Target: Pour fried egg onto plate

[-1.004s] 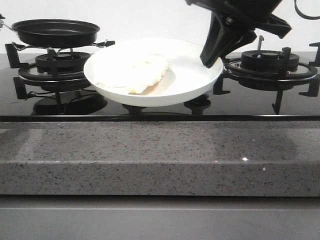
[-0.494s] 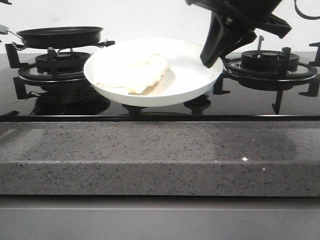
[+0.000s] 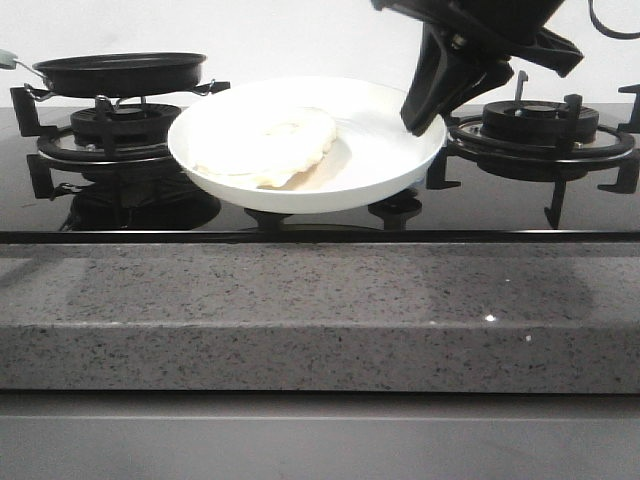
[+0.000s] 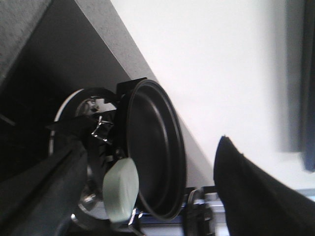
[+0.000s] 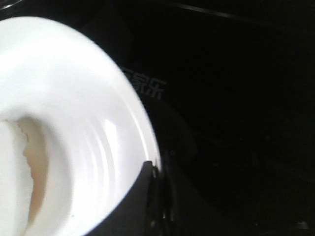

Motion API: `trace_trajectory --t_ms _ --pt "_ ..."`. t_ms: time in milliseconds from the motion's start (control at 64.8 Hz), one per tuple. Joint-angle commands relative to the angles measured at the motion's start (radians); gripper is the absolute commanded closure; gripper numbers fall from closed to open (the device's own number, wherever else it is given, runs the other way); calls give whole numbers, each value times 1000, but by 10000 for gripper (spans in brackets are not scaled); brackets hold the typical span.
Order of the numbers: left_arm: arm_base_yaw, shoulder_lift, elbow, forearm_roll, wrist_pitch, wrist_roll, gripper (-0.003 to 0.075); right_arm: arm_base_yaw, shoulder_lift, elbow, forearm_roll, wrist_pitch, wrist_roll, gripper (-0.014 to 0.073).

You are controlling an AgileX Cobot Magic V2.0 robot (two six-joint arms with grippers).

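The white plate (image 3: pixel 385 150) hangs tilted over the middle of the hob, with my right gripper (image 3: pixel 420 118) shut on its right rim. The fried egg (image 3: pixel 270 145) lies on the plate's left half. The right wrist view shows the plate (image 5: pixel 74 98), the egg's edge (image 5: pixel 10 167) and one dark finger (image 5: pixel 142 206) over the rim. The empty black pan (image 3: pixel 120 72) sits level on the left burner. My left gripper (image 4: pixel 152 142) is open, its fingers wide apart either side of the pan (image 4: pixel 157 113). The pan's pale green handle end (image 4: pixel 120 189) is near one finger, not held.
A burner with a black grate (image 3: pixel 540 125) stands to the right, under my right arm. The left grate (image 3: pixel 110 135) carries the pan. The hob is glossy black glass (image 3: pixel 320 222). A speckled grey stone ledge (image 3: pixel 320 320) runs along the front.
The pan has come down from a slightly raised, tilted pose to rest level on the left burner. A dark part at the top left corner has left view. Plate and right gripper are still.
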Motion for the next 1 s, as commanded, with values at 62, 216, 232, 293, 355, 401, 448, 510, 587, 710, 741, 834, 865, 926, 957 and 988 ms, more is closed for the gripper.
trace_trajectory --t_ms 62,216,232,293,355,401,448,510,587,710,741,834,865,926,957,988 --pt "-28 -158 -32 128 -33 15 195 -2 -35 -22 13 -47 -9 662" --pt "-112 -291 -32 334 -83 13 195 -2 -35 -22 13 -47 -9 662" --pt "-121 -308 -32 352 -91 9 195 -2 -35 -22 13 -47 -9 662" --pt "-169 -360 -32 438 -120 -21 195 -2 -35 -22 13 -47 -9 662" --pt "-215 -403 -32 520 -145 -59 195 -2 -35 -22 13 -47 -9 662" --pt "-256 -432 -32 581 -164 -86 195 -2 -35 -22 13 -47 -9 662" --pt "-298 -463 -32 655 -177 -131 195 -2 -35 -22 13 -47 -9 662" --pt "-348 -496 -32 754 -182 -194 197 -2 -35 -22 13 -47 -9 662" --pt "-430 -535 -32 912 -182 -300 207 -2 -35 -22 13 -47 -9 662" --pt "-546 -590 -12 1176 -178 -497 222 -2 -35 -22 13 -47 -9 662" --pt "-568 -603 -1 1228 -178 -541 224 -2 -35 -22 13 -47 -9 662" --pt "-626 -646 44 1314 -175 -623 225 -2 -35 -22 13 -47 -9 662" --pt "-642 -661 66 1332 -175 -640 225 -2 -35 -22 13 -47 -9 662" --pt "-672 -694 110 1363 -175 -660 225 -2 -35 -22 13 -47 -9 662" --pt "-678 -708 128 1371 -175 -668 225 -2 -35 -22 13 -47 -9 662" --pt "-683 -726 146 1375 -175 -677 226 -2 -35 -22 13 -47 -9 662"
